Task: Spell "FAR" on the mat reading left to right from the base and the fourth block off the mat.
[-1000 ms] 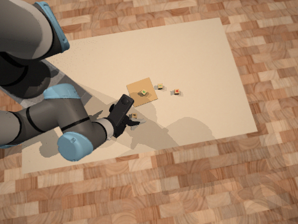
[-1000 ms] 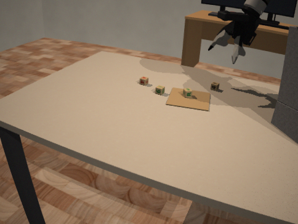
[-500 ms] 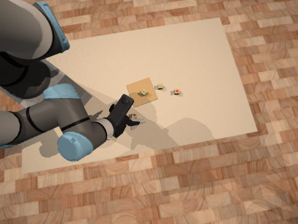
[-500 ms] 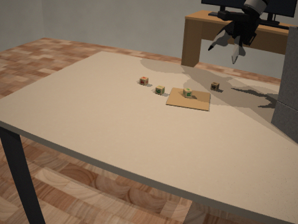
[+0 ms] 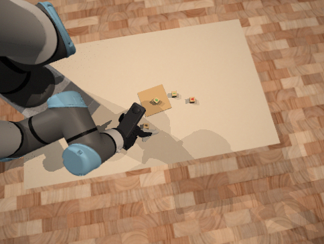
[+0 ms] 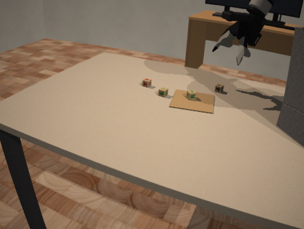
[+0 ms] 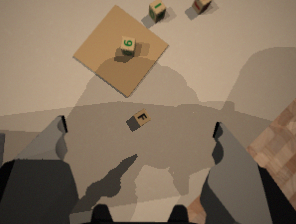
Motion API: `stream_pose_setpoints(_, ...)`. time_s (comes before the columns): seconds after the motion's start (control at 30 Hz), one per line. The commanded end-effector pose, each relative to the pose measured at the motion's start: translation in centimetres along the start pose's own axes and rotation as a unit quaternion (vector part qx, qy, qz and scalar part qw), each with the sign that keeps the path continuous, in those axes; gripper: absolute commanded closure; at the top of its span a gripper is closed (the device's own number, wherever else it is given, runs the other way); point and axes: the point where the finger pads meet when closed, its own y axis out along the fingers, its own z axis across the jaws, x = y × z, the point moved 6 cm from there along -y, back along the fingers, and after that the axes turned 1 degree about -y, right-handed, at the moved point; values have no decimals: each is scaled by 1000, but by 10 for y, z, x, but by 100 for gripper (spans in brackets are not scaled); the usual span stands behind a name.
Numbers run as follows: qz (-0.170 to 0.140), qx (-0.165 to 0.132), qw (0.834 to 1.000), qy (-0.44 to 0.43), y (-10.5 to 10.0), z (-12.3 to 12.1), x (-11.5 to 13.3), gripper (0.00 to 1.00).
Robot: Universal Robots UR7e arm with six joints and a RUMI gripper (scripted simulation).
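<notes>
My gripper [image 7: 142, 119] is open and empty, high above the table; it also shows in the exterior view [image 6: 230, 51] and the top view [image 5: 147, 132]. Below it, in shadow on the bare table, lies the F block [image 7: 139, 120] [image 6: 219, 88] [image 5: 146, 126], off the mat. The tan mat [image 7: 119, 50] [image 5: 152, 98] [image 6: 193, 100] holds one block with a green mark [image 7: 128, 45] [image 5: 156, 100] [image 6: 191, 94]. A second block with a green mark [image 7: 157, 10] [image 5: 174, 94] [image 6: 162, 92] and a block with a red mark [image 7: 201, 5] [image 5: 192, 100] [image 6: 146, 82] lie on the table beyond the mat.
The table edge and wooden floor [image 7: 280, 145] show at the right of the wrist view. A wooden desk with a monitor [image 6: 238, 29] stands behind the table. The grey robot base [image 6: 292, 94] is at the table's right side.
</notes>
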Motion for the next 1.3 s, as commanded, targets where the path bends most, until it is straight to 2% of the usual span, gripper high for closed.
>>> stream_pose_setpoints(0.0, 0, 0, 1000, 0, 0, 0, 0, 0)
stream_pose_setpoints(0.43, -4, -4, 1000, 1, 1, 0, -2, 0)
stream_pose_setpoints(0.73, -38, -33, 999, 12, 13, -5, -19, 0)
stream_pose_setpoints(0.8, -38, -33, 999, 12, 13, -5, -19, 0)
stream_pose_setpoints(1.07, -105, -61, 992, 28, 29, -11, -49, 0)
stream_pose_setpoints(1.27, -164, -60, 984, 39, 40, -16, -79, 0)
